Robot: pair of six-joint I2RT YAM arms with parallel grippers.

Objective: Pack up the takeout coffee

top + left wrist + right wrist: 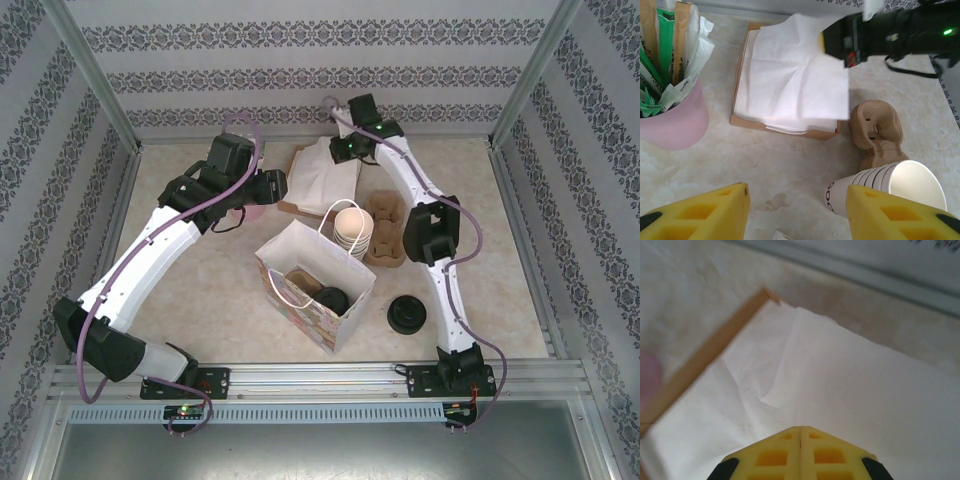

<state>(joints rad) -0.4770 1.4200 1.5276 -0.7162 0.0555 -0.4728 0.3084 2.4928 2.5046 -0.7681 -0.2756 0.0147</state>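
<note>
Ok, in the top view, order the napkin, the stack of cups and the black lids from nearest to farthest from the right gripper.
1. napkin, at the back of the table, held in the shut fingers of the right gripper.
2. stack of cups, mid-table.
3. black lids, on the near side, beside the right arm.

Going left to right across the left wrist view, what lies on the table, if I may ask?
Pink cup of wrapped straws → cardboard tray of napkins → brown pulp cup carrier. The paper cup stack overlaps the carrier, so it is omitted.
</note>
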